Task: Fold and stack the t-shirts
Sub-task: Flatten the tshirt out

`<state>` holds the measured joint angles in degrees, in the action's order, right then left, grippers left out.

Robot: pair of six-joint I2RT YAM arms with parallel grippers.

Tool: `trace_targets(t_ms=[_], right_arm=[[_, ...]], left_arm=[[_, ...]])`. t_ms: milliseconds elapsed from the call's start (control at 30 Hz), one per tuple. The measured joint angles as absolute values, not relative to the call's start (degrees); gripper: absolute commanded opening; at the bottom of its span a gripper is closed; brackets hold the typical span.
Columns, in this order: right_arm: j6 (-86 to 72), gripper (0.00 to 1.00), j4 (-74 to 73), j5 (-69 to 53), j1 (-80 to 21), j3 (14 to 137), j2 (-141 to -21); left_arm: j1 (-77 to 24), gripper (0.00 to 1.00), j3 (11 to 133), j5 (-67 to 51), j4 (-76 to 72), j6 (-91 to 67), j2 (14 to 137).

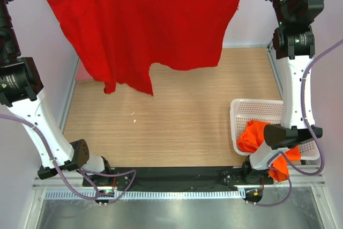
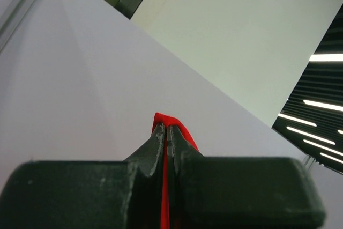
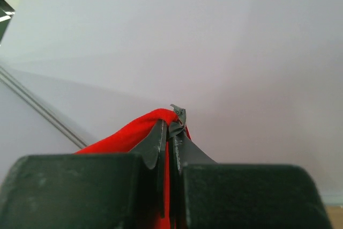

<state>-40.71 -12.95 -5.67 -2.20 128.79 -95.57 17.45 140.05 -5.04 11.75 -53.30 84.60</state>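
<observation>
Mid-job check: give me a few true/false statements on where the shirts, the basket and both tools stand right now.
1. The left tool and the right tool are each shut on the red t-shirt. True.
2. The red t-shirt lies folded flat on the table. False: it hangs unfolded, spread between the two raised tools.
3. An orange shirt sits bunched in the white basket. True.
4. The white basket stands on the left side of the table. False: it is on the right side, beside the right arm.
</observation>
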Motion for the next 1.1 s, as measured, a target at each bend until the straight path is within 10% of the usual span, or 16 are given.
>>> trace_targets(t_ms=[1100], right_arm=[[-43.75,0.02,-3.66,-0.58,-3.03,153.69,-122.26]], left_arm=[[15.38,0.01,148.88,1.96,-3.73,-56.42,108.16]])
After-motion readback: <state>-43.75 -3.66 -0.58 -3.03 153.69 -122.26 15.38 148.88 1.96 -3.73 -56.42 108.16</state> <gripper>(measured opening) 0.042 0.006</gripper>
